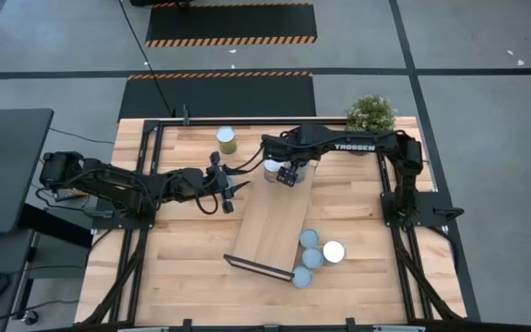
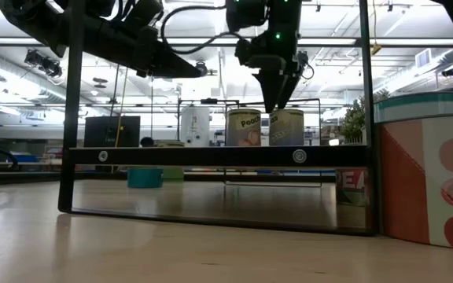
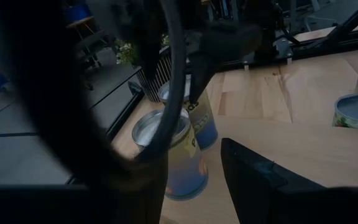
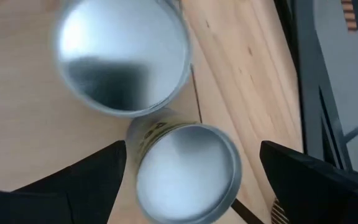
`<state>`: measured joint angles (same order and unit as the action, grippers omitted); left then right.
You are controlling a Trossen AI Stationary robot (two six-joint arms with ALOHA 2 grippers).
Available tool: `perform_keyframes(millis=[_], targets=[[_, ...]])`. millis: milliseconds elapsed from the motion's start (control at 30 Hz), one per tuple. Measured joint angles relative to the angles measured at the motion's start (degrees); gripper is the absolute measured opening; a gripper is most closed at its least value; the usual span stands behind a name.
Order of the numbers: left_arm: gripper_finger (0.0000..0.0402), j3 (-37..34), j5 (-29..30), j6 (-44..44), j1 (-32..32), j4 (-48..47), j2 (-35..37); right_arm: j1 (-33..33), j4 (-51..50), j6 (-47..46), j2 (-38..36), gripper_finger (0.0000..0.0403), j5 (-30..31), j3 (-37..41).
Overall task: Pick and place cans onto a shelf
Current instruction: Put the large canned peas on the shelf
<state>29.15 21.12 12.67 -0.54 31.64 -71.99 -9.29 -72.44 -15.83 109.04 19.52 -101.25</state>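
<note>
From above I see the shelf (image 1: pixel 270 221) lying slantwise across the middle of the table (image 1: pixel 182 286), a black wire frame at its near short end. My right gripper (image 1: pixel 287 175) hangs over the shelf's far end, fingers spread wide and holding nothing; its wrist camera looks straight down on two cans (image 4: pixel 185 171) standing just beside each other on the shelf board, silver tops up, the fingers well clear to either side of the nearer one. In the low view that pair (image 2: pixel 268 127) stands on the shelf with the gripper just above, not touching. My left gripper (image 1: pixel 228 190) waits off the shelf's far-left corner, fingers partly open. One can with an olive label (image 1: pixel 226 140) stands alone on the table beyond the shelf's far end, towards the left arm. Three more cans (image 1: pixel 321 251) cluster on the table against the shelf's right long edge near its near end, touching or nearly so, and a fourth (image 1: pixel 301 276) sits just off the shelf's near right corner. A potted plant (image 1: pixel 371 113) stands at the table's far edge, well beyond the shelf, by the right arm's base.
</note>
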Motion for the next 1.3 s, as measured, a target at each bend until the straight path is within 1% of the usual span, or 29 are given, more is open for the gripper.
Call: perform_keyframes(millis=[67,133,300,367,433,500,567,800,1000,1300], targets=[[0.0156,0.0,0.0,0.0,0.0,0.0,0.0,0.8,0.0,1.9,-0.7,0.0378,-0.4,0.0],[0.0156,0.0,0.0,0.0,0.0,-0.1,0.0,2.1,0.0,5.7,-1.5,0.0378,-1.6,0.0],[0.0156,0.0,0.0,0.0,0.0,-0.2,0.0,6.7,-3.1,22.1,-2.1,0.0377,-2.3,0.8],[0.0156,0.0,0.0,0.0,0.0,-0.3,0.0,8.0,-3.0,25.9,-2.1,0.0374,0.1,2.6],[0.0156,0.0,0.0,0.0,0.0,-0.3,0.0,8.5,-3.1,27.4,-2.1,0.0372,3.6,4.4],[0.0156,0.0,0.0,0.0,0.0,-0.4,0.0,8.5,-2.9,27.3,-2.0,0.0369,5.4,5.5],[0.0156,0.0,0.0,0.0,0.0,-0.4,0.0,8.0,-2.9,26.4,-2.0,0.0365,5.2,6.0],[0.0156,0.0,0.0,0.0,0.0,-0.4,0.0,6.2,-4.1,21.0,-2.0,0.0352,-0.2,7.3],[0.0156,0.0,0.0,-0.1,0.0,-0.4,0.0,6.1,-4.1,16.7,-2.0,0.035,-3.8,7.3],[0.0156,0.0,0.0,-0.1,0.0,-0.4,0.0,7.2,-4.3,11.5,-2.1,0.035,-6.9,6.8]])
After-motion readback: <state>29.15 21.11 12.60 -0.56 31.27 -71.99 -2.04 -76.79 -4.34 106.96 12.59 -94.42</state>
